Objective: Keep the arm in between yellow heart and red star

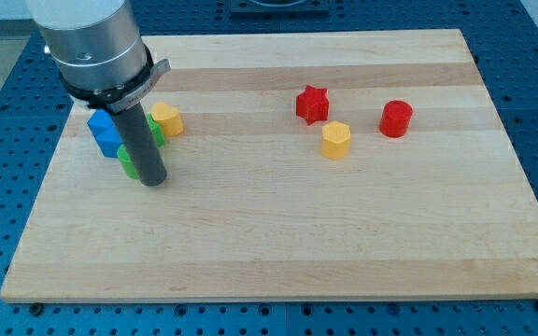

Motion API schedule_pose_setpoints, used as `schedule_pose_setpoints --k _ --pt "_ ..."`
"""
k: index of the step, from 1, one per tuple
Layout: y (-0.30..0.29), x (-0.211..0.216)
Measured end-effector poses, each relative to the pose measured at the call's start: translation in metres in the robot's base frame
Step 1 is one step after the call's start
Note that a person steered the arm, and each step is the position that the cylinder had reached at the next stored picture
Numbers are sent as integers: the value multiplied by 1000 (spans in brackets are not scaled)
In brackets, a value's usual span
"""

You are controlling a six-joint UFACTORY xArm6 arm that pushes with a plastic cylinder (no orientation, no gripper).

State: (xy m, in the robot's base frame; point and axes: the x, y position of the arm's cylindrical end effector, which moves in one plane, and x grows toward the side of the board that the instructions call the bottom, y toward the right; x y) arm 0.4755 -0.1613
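The yellow heart (167,119) lies at the board's upper left, just right of my rod. The red star (312,104) lies right of centre near the view's top. My tip (153,179) rests on the board below and slightly left of the yellow heart, far left of the red star. The rod partly hides a green block (127,161) and stands beside a blue block (105,133).
A yellow hexagon-like block (336,140) sits just below and right of the red star. A red cylinder (396,119) lies further right. Another green block (158,131) peeks out between the rod and the yellow heart. The wooden board (278,252) lies on a blue perforated table.
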Motion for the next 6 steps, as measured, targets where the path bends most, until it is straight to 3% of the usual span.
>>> schedule_pose_setpoints --k 2,3,4,6 --pt "0 0" --pt "47 -4" --pt "89 -50" --pt "89 -52"
